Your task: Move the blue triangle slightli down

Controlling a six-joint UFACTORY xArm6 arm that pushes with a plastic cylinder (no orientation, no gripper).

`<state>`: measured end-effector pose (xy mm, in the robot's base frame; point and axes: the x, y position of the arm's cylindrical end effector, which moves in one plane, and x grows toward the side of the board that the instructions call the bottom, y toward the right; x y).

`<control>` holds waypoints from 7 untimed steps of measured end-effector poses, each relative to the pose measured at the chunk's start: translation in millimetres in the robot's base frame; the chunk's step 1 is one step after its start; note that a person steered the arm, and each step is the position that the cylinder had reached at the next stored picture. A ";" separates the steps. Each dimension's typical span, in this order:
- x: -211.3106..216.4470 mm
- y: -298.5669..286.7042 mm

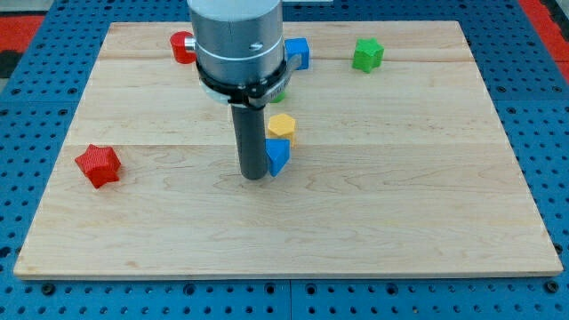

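Observation:
The blue triangle [278,156] lies near the middle of the wooden board [400,204]. A yellow block [282,126] touches its top side. My tip [254,176] is at the triangle's left side, touching or almost touching it, slightly below its middle. The dark rod rises from the tip into the grey arm body [238,44], which hides part of the board's top middle.
A red star-shaped block [98,165] lies at the view's left. A red block [182,46] sits at the top left, partly behind the arm. A blue block [298,52] and a green block [367,54] sit along the top. A sliver of another green block [279,92] shows under the arm.

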<state>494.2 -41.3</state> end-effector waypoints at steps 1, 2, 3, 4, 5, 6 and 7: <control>12.5 -0.8; 1.7 -19.6; -43.4 -19.8; -75.8 -19.8; -95.9 -11.7; -101.0 14.8; -115.3 59.3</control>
<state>378.9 18.0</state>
